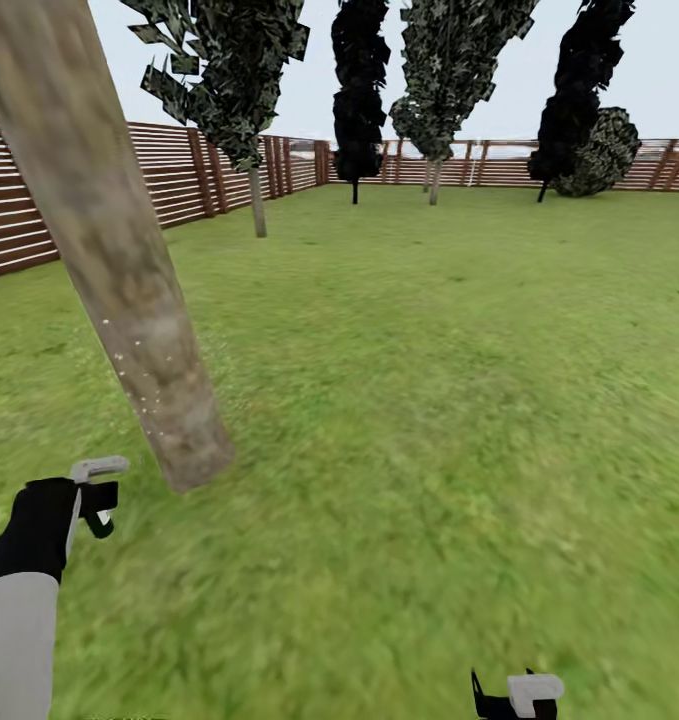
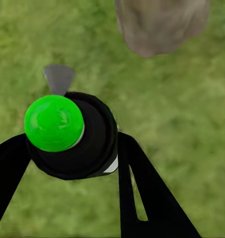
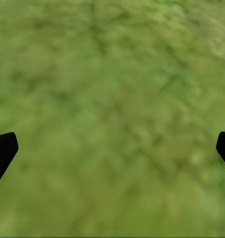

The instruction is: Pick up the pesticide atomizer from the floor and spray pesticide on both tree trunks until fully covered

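From the head, the left gripper (image 1: 97, 492) is hovering just beside the leaning tree trunk (image 1: 129, 290), probably for spraying (faint pesticide (image 1: 139, 385) specks showing). Its wrist camera is showing fingers pinching the pesticide atomizer (image 2: 72, 136). The right gripper (image 3: 112, 148) is idling spread over the floor (image 3: 112, 74).

Near tree trunk (image 1: 129, 290) rises at left foreground from the grass (image 1: 429, 450), leaning left. Left gripper (image 1: 97, 495) sits just left of its base, with the pesticide atomizer (image 2: 72, 136) between its fingers. Right gripper (image 1: 519, 695) lies low at right — well apart. Behind, further trees (image 1: 449, 70) stand before the fence (image 1: 179, 175) — which runs along left and rear.
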Controlling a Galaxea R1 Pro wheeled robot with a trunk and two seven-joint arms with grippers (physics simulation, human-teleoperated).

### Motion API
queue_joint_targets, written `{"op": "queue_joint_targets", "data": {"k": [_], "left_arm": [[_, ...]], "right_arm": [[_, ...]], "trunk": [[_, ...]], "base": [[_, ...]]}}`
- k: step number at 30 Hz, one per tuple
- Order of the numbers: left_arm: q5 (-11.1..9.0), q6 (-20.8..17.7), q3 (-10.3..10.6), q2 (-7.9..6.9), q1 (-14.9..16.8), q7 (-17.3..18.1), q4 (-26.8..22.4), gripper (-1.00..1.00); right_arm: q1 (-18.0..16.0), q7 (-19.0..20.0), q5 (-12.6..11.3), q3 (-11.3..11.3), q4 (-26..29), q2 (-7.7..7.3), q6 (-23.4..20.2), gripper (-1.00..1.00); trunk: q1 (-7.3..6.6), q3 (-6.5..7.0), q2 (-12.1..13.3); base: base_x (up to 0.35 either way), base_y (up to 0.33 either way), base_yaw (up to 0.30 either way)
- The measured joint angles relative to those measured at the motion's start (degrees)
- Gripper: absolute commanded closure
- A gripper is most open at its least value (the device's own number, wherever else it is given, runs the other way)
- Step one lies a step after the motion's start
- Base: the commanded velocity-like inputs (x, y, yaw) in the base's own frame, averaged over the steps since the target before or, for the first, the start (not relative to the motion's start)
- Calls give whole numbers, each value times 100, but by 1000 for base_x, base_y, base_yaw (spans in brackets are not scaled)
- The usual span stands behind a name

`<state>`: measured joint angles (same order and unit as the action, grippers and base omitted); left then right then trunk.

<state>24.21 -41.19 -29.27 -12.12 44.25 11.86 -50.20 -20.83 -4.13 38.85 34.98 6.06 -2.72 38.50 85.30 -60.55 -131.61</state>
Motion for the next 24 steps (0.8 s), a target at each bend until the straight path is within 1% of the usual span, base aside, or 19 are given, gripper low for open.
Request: {"op": "queue_joint_targets", "data": {"k": [1, 3, 4, 5, 6, 7, 8, 9, 11, 13, 15, 18, 19, 20, 22, 24], "left_arm": [[-33, 14, -16, -2, -1, 1, 1, 100], [-87, 26, -8, 67, -2, -2, 8, 100], [-119, 24, 0, 177, -2, -4, 16, 100], [-108, 26, 2, 260, 2, -6, 19, 100], [-59, 31, -3, 274, 4, -8, 19, 100], [-53, 32, -5, 273, 5, -6, 19, 100], [-27, 34, -23, 242, 5, -6, 14, 100], [7, 43, -44, 174, 6, -7, 5, 100], [-4, 43, -45, 90, 5, -8, 8, 100], [-34, 40, -32, 113, 5, -106, 10, 100], [-66, 41, -15, 156, 5, -350, 16, 100], [-106, 31, 6, 246, 4, -408, 19, 100], [-110, 30, 3, 296, 4, -410, 19, 100], [-86, 32, -3, 307, 5, -412, 19, 100], [-69, 32, -35, 286, 5, -407, 17, 100], [-55, 35, -58, 226, 5, -404, 11, 100]], "right_arm": [[0, 0, 0, -3, 0, 0, 0, -100], [0, 0, -1, 0, 0, 0, 0, -100], [0, 0, -1, 0, 0, -1, 0, -100], [0, 0, 0, -1, -1, -2, 0, -100], [0, 0, 0, -1, 0, -1, 0, -100], [0, 2, 0, 0, 0, 0, 0, -100], [0, 1, 0, 0, 0, 0, 0, -100], [0, 0, 0, 0, 0, 0, 0, -100], [0, 0, 0, 0, 0, 0, 0, -100], [0, 0, -1, 0, 0, 0, 0, -100], [0, 1, -3, 0, 0, 0, 0, -100], [0, 0, 0, 1, 0, 0, 0, -100], [0, 1, 0, 1, 0, 0, 0, -100], [0, 0, -1, 0, 0, 0, 0, -100], [0, 3, 0, -4, 0, 0, 0, -100], [0, 6, 0, -7, -1, 0, 0, -100]], "trunk": [[0, 0, 0], [0, 0, 0], [0, 0, 0], [0, 0, 0], [0, 0, 0], [0, 0, 0], [0, 0, 0], [0, 0, 0], [0, 0, 0], [0, 0, 0], [0, 0, 0], [0, 0, 0], [0, 0, 0], [0, 0, 0], [0, 0, 0], [0, 0, 0]], "base": [[120, -249, 143], [119, -250, 39], [118, -251, 5], [118, -251, 2], [118, -251, 1], [118, -251, 1], [118, -251, 0], [118, -251, 0], [118, -251, 68], [118, -251, 238], [118, -251, 272], [118, -251, 277], [118, -251, 278], [118, -251, 278], [118, -251, 278], [118, -251, 278]]}}
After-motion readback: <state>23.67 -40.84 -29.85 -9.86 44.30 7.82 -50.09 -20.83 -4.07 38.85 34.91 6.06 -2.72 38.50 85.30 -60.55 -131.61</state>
